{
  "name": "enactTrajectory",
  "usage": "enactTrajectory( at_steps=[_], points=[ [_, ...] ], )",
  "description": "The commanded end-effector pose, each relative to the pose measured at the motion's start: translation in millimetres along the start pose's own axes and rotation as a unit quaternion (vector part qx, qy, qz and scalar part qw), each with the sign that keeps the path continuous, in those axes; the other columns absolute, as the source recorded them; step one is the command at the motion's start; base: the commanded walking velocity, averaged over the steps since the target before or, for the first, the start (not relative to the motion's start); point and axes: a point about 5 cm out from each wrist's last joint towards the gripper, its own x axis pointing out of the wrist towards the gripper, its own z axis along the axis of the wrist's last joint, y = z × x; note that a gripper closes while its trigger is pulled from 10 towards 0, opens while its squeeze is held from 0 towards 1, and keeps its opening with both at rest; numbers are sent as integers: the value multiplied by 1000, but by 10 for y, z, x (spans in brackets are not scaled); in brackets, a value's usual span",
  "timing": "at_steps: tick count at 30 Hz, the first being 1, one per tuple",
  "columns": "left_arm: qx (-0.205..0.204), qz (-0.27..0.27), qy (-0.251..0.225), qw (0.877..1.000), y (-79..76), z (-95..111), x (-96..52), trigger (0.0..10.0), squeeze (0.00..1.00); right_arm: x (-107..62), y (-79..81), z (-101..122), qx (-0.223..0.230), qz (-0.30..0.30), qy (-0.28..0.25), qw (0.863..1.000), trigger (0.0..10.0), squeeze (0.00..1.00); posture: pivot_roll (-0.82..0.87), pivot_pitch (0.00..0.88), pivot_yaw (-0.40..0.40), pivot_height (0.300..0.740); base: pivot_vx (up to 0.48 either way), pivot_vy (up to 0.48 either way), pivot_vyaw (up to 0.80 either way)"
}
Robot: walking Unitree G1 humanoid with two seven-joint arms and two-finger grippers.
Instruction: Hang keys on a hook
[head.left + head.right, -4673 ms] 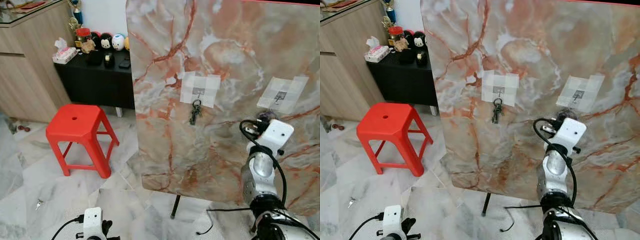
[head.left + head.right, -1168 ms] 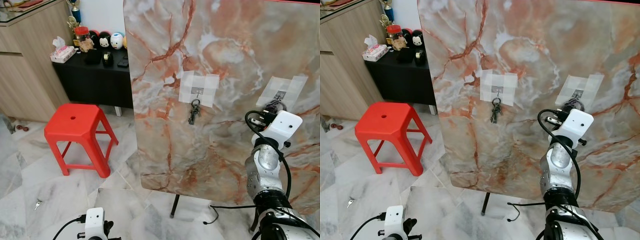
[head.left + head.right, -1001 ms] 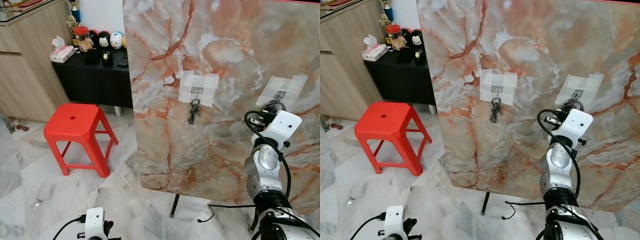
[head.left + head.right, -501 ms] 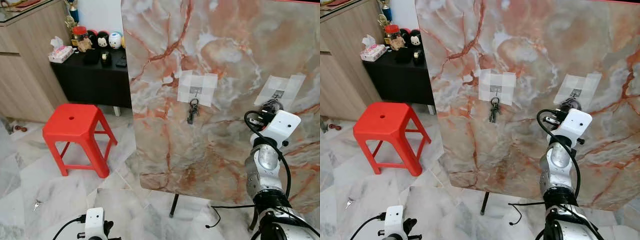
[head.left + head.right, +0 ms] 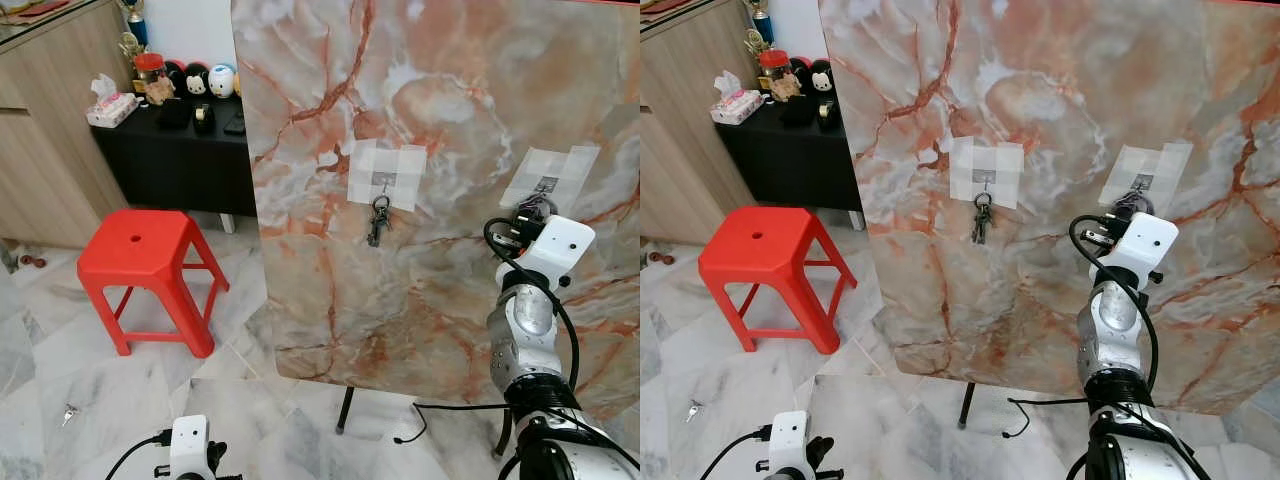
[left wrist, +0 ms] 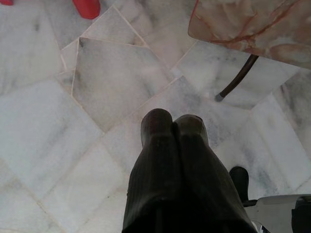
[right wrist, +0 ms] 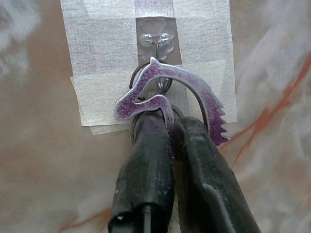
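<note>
Against the marble board point(image 5: 450, 130), the right claw point(image 7: 170, 131) was clenched on the keys point(image 7: 170, 92), whose ring sat at the taped hook point(image 7: 156, 41) just beyond its tips, while the left claw point(image 6: 174, 124) hung clenched over the floor point(image 6: 73, 97).

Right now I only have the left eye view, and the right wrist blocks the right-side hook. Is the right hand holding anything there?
Observer: Yes. The right wrist view shows the right hand shut on a purple horse-shaped key charm.
Operator: Is it on the hook?
Observer: The charm's top overlaps the wire of the clear hook on its tape patch. It looks hung, but I cannot be sure.
Operator: And the left hand?
Observer: The left hand is shut and empty, above the marble floor.
</note>
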Motion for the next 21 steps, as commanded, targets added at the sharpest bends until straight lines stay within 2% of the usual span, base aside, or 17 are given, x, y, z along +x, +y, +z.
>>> enactTrajectory(
  at_steps=[1,8,12,21],
  points=[
    [3,1,10,1000,14,-59,-21,10000,0,75,42,133,11,10,-22,1000,10000,0,109,47,-33,740,0,0,0],
    [3,0,10,1000,12,-59,-21,10000,0,73,34,172,16,7,-37,999,10000,0,108,47,-32,740,0,0,0],
    [4,-1,10,1000,9,-58,-20,10000,0,6,32,90,17,2,-28,999,10000,0,108,46,-30,740,0,0,0],
    [4,0,9,1000,13,-54,-19,10000,0,-23,43,70,20,4,-28,999,10000,0,108,47,-30,740,0,0,0]
  ],
)
